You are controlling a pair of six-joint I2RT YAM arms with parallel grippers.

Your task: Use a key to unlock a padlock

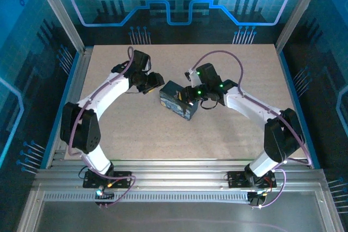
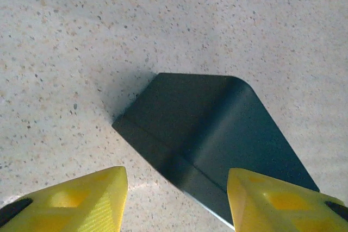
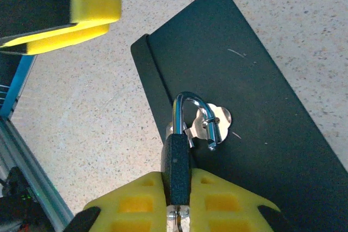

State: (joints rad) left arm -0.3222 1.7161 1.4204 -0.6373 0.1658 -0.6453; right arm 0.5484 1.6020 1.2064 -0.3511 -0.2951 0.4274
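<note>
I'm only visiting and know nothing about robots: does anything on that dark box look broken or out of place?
One thing stands out. The padlock, pinched in the right gripper, has its shackle swung out. The free end hangs loose at the silver hasp instead of sitting in the lock's body. The dark box also shows a few faint scratches on its face.

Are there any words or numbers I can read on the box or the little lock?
No words or numbers can be read anywhere.
The box has a picture on its side in the top view, too small and blurred to show any writing.
The padlock, pinched in the right gripper, shows a plain dark side with no letters.
The back wall has blue lines and a gear shape, not words.
</note>
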